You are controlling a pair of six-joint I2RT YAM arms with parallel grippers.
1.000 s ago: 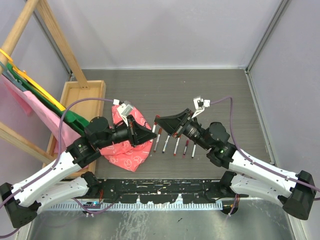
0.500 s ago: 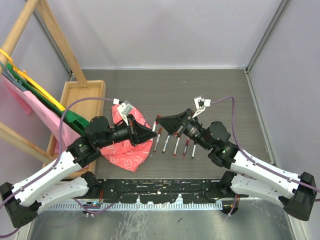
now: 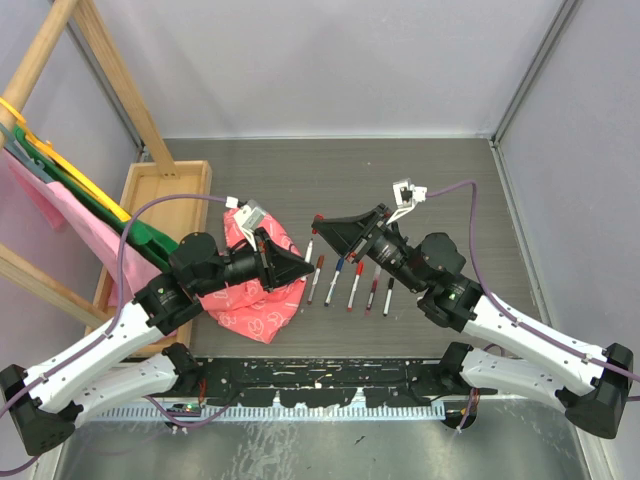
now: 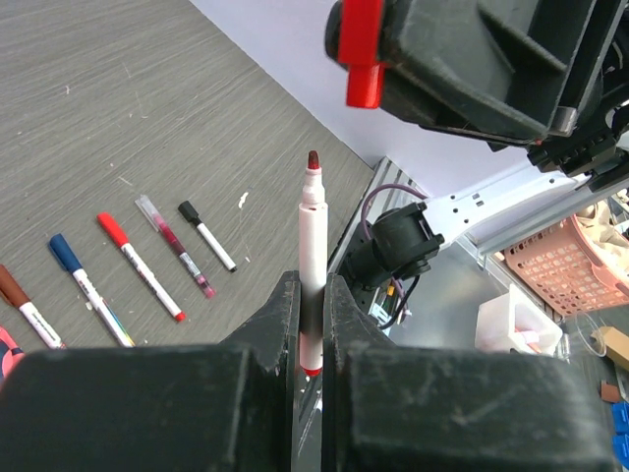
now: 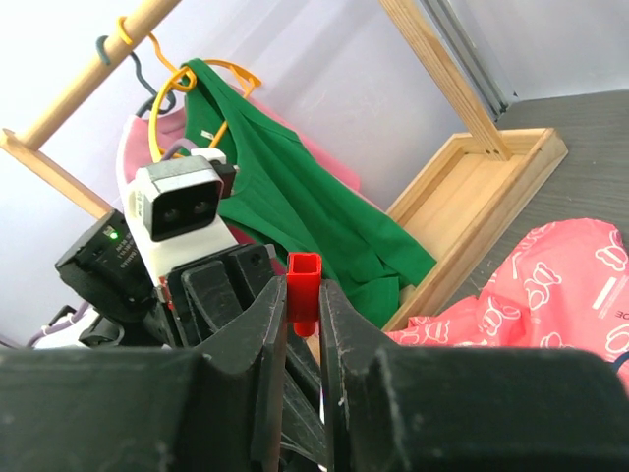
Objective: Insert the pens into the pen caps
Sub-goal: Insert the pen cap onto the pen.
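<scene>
We saw the left claw (image 4: 312, 295) squeezed tight on a pen (image 4: 313, 231). The pen was thin and white. It stood straight up out of the claw. It had a small dark red tip at the top and a bit of red at its bottom end, down between the two fingers.

The right claw (image 5: 302, 300) was pinched on a red cap (image 5: 303, 275). The cap was short and bright red. Its open end, a small square hole, stuck out past the fingers. Seen from the left claw, the cap hung above the pen's tip and a little to the right. The two were near each other but not touching.

Down and to the right of the left claw, more pens lay side by side on the grey desk (image 4: 147, 88). We saw a brown-capped pen (image 4: 29, 315), a blue-capped pen (image 4: 90, 293), a red-capped pen (image 4: 141, 265), a see-through pink pen (image 4: 175, 246) and a black-capped pen (image 4: 208, 238). Most had thin white bodies, and none of them touched.

A pink cloth (image 3: 250, 305) with small white pictures lay on the desk under the left claw.
</scene>
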